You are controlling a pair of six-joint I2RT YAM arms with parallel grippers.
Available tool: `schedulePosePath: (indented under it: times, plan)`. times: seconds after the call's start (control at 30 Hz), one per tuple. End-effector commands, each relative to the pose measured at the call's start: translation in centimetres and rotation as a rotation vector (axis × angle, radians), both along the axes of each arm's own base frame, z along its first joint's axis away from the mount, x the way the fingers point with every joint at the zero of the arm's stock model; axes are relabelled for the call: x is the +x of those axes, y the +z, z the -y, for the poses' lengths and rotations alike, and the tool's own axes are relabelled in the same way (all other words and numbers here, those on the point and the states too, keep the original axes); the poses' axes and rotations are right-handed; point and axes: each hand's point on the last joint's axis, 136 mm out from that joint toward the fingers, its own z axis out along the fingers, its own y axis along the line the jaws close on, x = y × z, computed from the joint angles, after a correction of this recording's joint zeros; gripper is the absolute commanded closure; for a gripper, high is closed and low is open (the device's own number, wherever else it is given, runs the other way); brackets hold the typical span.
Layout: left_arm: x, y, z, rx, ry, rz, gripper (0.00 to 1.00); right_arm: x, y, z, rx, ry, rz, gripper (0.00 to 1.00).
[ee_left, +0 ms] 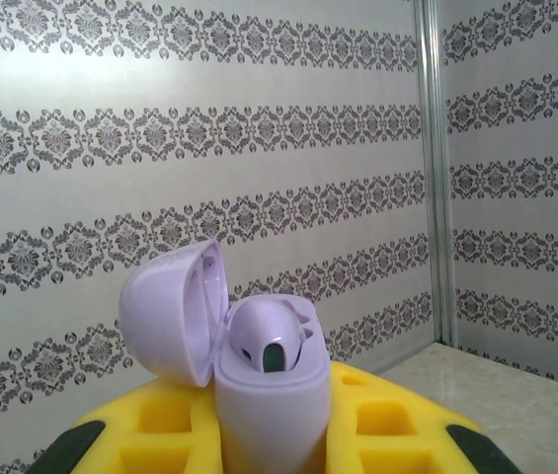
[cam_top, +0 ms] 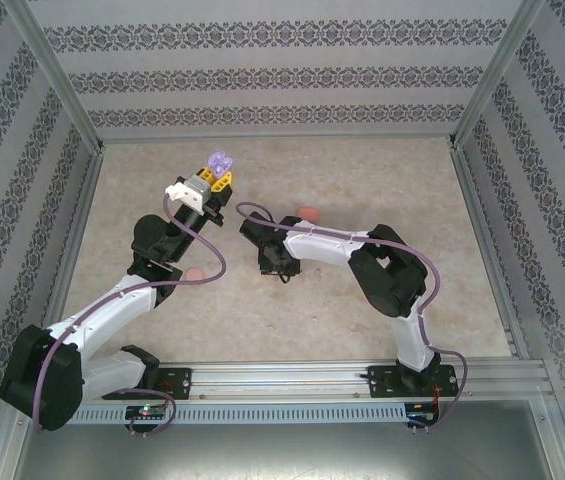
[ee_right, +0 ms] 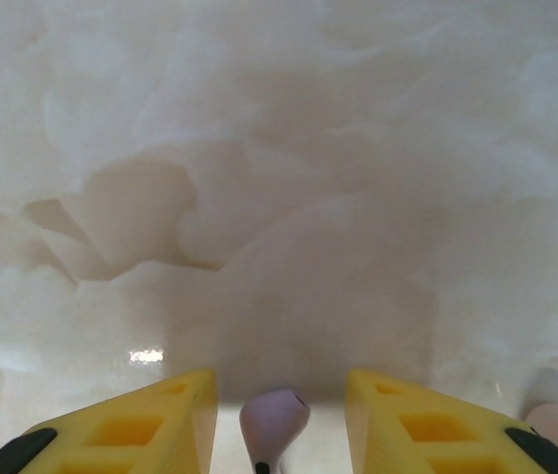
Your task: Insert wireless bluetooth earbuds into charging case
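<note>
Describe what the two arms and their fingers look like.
The left arm and right arm have white links, bulky black joints and a lilac cable looping alongside. The left gripper and right gripper carry yellow block fingers with rectangular pockets and black rear patches.

The table (cam_top: 402, 180) is lying bare along its far and right stretches, leaving passing room. The left arm (cam_top: 152, 250) and right arm (cam_top: 332, 245) are crowding the middle, with the left gripper (cam_top: 220, 173) holding up a purple case (cam_top: 221, 159). An orange item (cam_top: 307, 212), possibly a case, is sitting just beyond the right arm.
</note>
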Motion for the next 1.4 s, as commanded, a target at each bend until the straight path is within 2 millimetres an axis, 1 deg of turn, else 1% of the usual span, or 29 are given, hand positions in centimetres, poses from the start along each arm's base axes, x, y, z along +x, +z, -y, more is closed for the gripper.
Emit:
schedulePosePath:
  times: [0.0,0.5,0.77,0.97,1.03,1.2,1.37]
  plan:
    - [-0.7,2.0,-1.0,-0.051,0.010,0.070,1.00,-0.3,-0.5,0.1,-0.041,0.003,-0.009,0.61]
    - [-0.5,1.8,-1.2,-0.054,0.012,0.066,1.00,-0.7,-0.9,-0.3,-0.062,0.020,-0.027,0.65]
    - [-0.4,1.6,-1.2,-0.054,0.013,0.060,1.00,-1.0,-0.9,-0.4,-0.060,0.020,-0.030,0.69]
    - [-0.3,1.6,-1.1,-0.052,0.008,0.057,1.00,-1.0,-0.9,-0.5,-0.054,0.018,-0.028,0.76]
    - [-0.3,1.7,-1.1,-0.053,0.005,0.057,1.00,-1.0,-0.7,-0.4,-0.047,0.015,-0.020,0.79]
    - [-0.3,1.8,-0.9,-0.050,-0.002,0.054,1.00,-0.8,-0.1,-0.3,-0.032,0.006,0.007,0.80]
    - [-0.4,2.0,-0.8,-0.044,-0.012,0.054,1.00,-0.2,1.5,0.1,-0.014,0.000,0.066,0.81]
